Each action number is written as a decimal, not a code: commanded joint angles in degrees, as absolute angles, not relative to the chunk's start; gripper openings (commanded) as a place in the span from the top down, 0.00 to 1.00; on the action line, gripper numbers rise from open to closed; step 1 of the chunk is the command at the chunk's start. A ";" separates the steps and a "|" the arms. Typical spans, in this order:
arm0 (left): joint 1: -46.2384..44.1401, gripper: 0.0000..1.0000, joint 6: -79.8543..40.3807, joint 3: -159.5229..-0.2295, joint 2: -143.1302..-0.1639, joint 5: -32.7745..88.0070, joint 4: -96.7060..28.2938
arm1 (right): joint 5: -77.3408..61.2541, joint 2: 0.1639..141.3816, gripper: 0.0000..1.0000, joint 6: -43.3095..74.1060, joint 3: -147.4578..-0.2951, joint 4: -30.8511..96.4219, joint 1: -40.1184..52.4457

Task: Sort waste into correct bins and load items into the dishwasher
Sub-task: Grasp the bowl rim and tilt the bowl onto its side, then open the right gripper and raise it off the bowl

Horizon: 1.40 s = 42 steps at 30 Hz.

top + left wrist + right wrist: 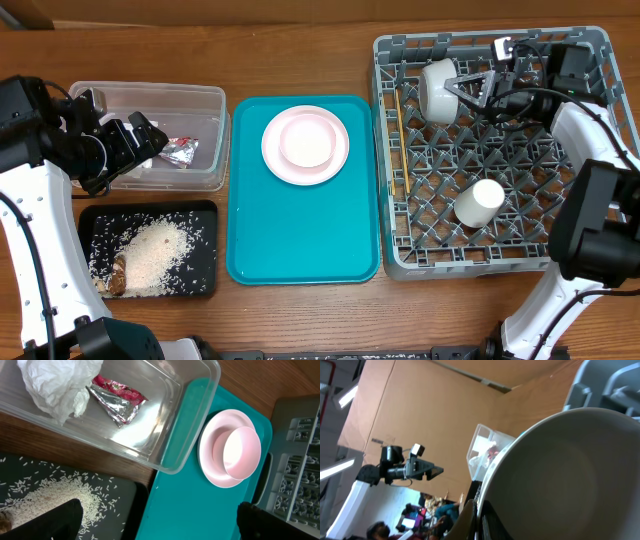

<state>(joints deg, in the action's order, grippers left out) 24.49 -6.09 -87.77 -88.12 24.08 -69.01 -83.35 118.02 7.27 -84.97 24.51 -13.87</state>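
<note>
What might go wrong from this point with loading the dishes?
1. The right gripper pinches the white bowl by its rim only, tilted over the pegs of the dish rack. If it is released badly, it may roll or tip.
2. The pink bowl sits loose on the pink plate. Lifting the plate first could slide the bowl off.

The wooden table bears a clear tub, black tray, teal tray and grey dish rack.

One each: white bowl, pink bowl, plate, cup, rack; two bins.
</note>
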 commanded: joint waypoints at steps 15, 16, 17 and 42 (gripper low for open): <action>24.36 0.00 -6.87 -88.77 -87.66 23.35 -68.95 | -73.28 119.04 0.80 7.49 -85.84 30.20 -21.32; 24.36 0.00 -6.85 -88.77 -87.66 23.35 -68.95 | -74.06 119.04 0.75 7.51 -85.84 30.24 -22.33; 24.36 0.00 -6.87 -88.77 -87.66 23.35 -68.95 | -74.24 119.04 0.72 7.51 -85.84 30.41 -23.05; 24.36 0.00 -6.87 -88.77 -87.66 23.35 -68.95 | -33.45 89.03 0.92 -3.36 -86.00 42.09 -11.97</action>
<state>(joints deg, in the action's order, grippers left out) 24.49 -6.09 -87.77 -88.14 23.68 -69.01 -45.54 91.79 3.42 -85.54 40.86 -17.65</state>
